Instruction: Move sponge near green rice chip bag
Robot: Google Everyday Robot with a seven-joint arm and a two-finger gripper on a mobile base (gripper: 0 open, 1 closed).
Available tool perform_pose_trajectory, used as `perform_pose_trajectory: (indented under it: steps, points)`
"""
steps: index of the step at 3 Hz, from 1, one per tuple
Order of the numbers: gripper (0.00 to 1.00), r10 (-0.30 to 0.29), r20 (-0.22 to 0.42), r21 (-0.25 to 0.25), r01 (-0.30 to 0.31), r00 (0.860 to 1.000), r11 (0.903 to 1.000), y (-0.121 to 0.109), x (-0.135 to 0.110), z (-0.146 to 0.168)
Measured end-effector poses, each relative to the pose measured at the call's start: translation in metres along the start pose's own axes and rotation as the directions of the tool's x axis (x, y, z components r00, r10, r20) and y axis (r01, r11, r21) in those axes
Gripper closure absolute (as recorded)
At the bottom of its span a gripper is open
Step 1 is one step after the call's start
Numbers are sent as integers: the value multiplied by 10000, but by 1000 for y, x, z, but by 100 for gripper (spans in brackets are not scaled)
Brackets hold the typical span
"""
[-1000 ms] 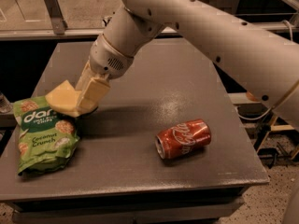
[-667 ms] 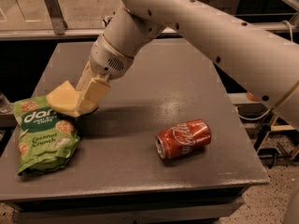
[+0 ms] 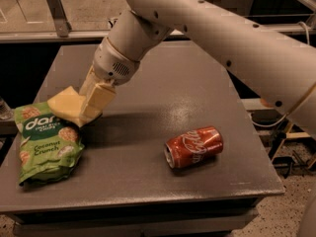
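The sponge (image 3: 65, 104) is pale yellow and soft. It is at the left side of the grey surface (image 3: 173, 83), right by the top right corner of the green rice chip bag (image 3: 44, 144). From this view the sponge's low edge meets the top of the bag. I cannot tell if the two really touch, or if the sponge sits on the surface or is a bit above it.

The claw (image 3: 85, 110) is at the sponge and is letting go of it. One cream finger (image 3: 98, 98) lies across the right end of the sponge, tilted down and to the left. The other finger is mostly hidden behind it. The big white arm (image 3: 222, 28) comes in from the top right and slopes down to the claw.

The bag lies flat near the front left corner of the surface. It has white letters on a dark green label and pictures of round chips.

A red soda can (image 3: 193, 147) lies on its side toward the front right of the surface, well apart from the bag and the sponge.
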State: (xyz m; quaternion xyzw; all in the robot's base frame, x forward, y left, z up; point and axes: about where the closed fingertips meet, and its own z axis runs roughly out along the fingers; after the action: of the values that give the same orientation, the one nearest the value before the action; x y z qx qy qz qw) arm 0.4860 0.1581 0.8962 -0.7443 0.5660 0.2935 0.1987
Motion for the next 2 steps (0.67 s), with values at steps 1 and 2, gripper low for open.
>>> perform_pose_trajectory:
  steps: [1, 2]
  points:
    - [0, -17, -4, -20, 17, 10000, 10000, 0, -1, 1]
    - [0, -17, -4, -21, 17, 10000, 10000, 0, -1, 1]
